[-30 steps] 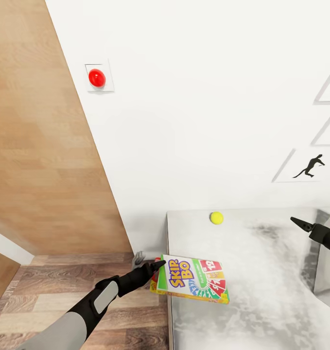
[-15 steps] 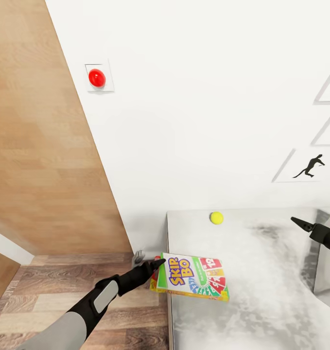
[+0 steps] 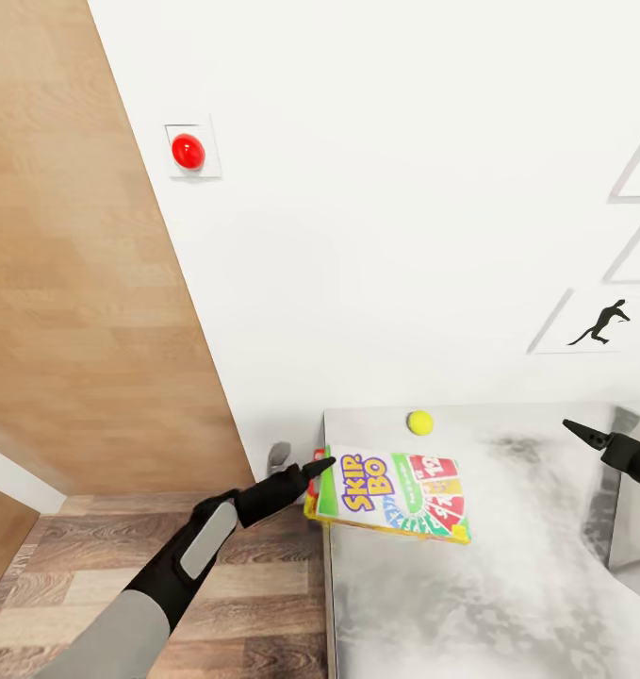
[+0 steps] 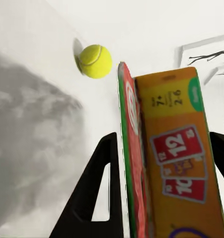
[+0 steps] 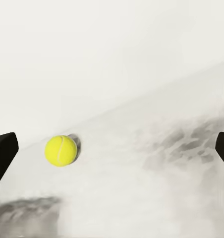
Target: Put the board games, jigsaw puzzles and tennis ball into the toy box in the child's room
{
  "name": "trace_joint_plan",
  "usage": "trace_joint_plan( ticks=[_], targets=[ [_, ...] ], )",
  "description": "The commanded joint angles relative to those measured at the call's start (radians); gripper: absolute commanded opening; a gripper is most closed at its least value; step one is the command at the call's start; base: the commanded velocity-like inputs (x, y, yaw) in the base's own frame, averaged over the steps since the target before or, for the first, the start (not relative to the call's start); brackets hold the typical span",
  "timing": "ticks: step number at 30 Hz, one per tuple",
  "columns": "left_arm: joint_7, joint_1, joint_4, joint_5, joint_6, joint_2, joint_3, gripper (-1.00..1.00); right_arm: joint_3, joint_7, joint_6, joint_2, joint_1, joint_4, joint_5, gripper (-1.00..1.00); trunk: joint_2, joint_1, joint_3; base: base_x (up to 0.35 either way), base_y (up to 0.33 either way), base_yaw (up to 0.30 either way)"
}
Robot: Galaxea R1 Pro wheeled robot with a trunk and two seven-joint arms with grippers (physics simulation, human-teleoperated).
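We see our left tool (image 4: 161,183) clamped on the board game (image 4: 179,163); the tennis ball (image 4: 95,61) rests on the counter (image 4: 37,148) beyond.

The table (image 3: 508,585) has a pale grey, mottled top set against the white wall. The tennis ball (image 3: 419,422) rests on the top near the wall edge. At the ball's 6 o'clock is a board game (image 3: 395,492), overhanging the table's left edge.

Grey-sleeved left arm (image 3: 183,566), seemingly black-fingered
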Motion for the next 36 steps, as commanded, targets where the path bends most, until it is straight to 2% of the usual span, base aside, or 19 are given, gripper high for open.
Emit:
trace_joint_plan(
  ticks=[1, 3, 6, 9, 13, 22, 30, 36],
  targets=[
    [0.002, -0.001, -0.001, 0.006, 0.008, 0.0, -0.001, -1.0, -0.002, 0.005, 0.006, 0.0, -0.001, 0.0, 0.002, 1.0, -0.002, 0.001, -0.002, 0.0, 0.0, 0.0],
    [0.057, 0.004, -0.066, 0.019, 0.028, -0.002, 0.01, -1.0, -0.004, 0.044, 0.005, -0.001, 0.007, 0.0, 0.002, 1.0, -0.002, 0.001, -0.002, 0.0, 0.0, 0.0],
    [0.125, 0.015, -0.161, 0.062, 0.052, -0.004, 0.02, -1.0, -0.023, 0.097, 0.004, -0.003, 0.024, 0.0, 0.002, 1.0, -0.002, 0.001, -0.002, 0.0, 0.0, 0.0],
    [0.167, 0.03, -0.255, 0.104, 0.071, -0.003, 0.023, -1.0, -0.052, 0.144, 0.005, -0.004, 0.034, 0.0, 0.003, 1.0, -0.002, 0.001, -0.002, 0.0, 0.0, 0.0],
    [0.219, 0.064, -0.336, 0.129, 0.08, -0.003, 0.025, -1.0, -0.075, 0.206, 0.006, -0.005, 0.041, 0.0, 0.003, 1.0, -0.002, 0.001, -0.002, 0.0, 0.0, 0.0],
    [0.287, 0.086, -0.454, 0.147, 0.091, -0.001, 0.029, -1.0, -0.089, 0.254, 0.009, -0.004, 0.045, 0.0, 0.003, 1.0, -0.002, 0.001, 0.001, -0.037, 0.0, -0.015],
    [0.32, 0.09, -0.499, 0.15, 0.095, -0.001, 0.027, -1.0, -0.091, 0.261, 0.052, 0.004, 0.045, 0.0, 0.003, 1.0, -0.002, 0.001, 0.009, -0.211, 0.0, -0.077],
    [0.326, 0.092, -0.514, 0.151, 0.096, -0.004, 0.025, -1.0, -0.095, 0.262, 0.063, -0.001, 0.045, 0.0, 0.003, 1.0, -0.002, 0.001, 0.014, -0.137, 0.0, -0.032]
  ],
)
